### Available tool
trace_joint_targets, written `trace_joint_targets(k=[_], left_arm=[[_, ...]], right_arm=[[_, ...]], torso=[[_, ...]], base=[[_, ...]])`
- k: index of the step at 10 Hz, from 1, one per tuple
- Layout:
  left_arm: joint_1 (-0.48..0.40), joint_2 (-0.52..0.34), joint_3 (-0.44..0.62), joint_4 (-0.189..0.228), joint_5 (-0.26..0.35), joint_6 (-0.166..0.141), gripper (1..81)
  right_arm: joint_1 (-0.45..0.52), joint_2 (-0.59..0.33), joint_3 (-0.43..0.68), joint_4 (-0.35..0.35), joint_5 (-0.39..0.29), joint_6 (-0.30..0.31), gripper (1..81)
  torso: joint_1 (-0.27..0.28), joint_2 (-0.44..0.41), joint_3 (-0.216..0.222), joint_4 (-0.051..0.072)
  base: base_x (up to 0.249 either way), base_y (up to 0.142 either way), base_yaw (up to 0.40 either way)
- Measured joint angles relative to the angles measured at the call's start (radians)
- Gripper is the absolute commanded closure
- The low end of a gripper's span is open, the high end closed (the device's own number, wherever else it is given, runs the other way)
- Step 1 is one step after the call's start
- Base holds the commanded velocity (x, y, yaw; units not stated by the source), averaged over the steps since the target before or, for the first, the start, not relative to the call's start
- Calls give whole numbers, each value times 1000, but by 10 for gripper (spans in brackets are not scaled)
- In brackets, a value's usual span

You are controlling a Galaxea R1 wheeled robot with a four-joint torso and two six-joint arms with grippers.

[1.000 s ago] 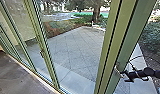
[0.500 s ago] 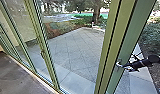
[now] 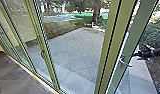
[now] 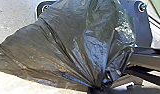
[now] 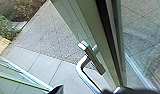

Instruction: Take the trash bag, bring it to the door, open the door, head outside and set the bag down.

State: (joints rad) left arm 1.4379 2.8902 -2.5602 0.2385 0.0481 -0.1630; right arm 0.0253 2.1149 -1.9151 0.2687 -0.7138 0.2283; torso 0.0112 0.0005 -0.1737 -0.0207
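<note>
My right gripper point(image 3: 136, 55) is just right of the door handle point(image 3: 126, 63) in the head view, apart from it, with its fingers spread. The green-framed door point(image 3: 136, 47) stands slightly ajar, a thin bright gap along its edge. In the right wrist view the silver handle point(image 5: 82, 71) is close by, and the right gripper point(image 5: 83, 90) reaches in beside it. The black trash bag point(image 4: 71, 37) is large in the left wrist view, its neck gathered tight where my left gripper point(image 4: 96, 88) is shut on it.
Green-framed glass panels point(image 3: 42, 47) run along the left. Beyond the glass lies a paved yard point(image 3: 76, 50), with a tree point(image 3: 96, 12) at its far side. Bushes point(image 3: 153, 35) grow at the right.
The door has come slightly open, and its handle has shifted right. My right gripper has come off the handle and moved up and to the right.
</note>
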Motion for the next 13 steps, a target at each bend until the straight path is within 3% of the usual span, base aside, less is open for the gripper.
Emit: trace_joint_targets(k=[3,5,8,10,13], left_arm=[[0,3,0,0,0,0,811],[0,2,0,0,0,0,811],[0,2,0,0,-1,0,811],[0,2,0,0,-1,-1,811],[0,7,0,0,0,-3,811]], right_arm=[[20,-24,-1,-22,-42,-61,10],[20,-29,0,-77,-75,-106,10],[36,-34,16,-276,-123,-130,10],[56,-35,9,-395,-127,-210,10],[57,-57,-50,-558,-134,-248,10]], torso=[[0,0,0,0],[0,0,0,0],[0,0,0,0],[0,0,0,0],[0,0,0,0]], base=[[0,0,0],[0,0,0],[0,0,0],[0,0,0],[0,0,0]])
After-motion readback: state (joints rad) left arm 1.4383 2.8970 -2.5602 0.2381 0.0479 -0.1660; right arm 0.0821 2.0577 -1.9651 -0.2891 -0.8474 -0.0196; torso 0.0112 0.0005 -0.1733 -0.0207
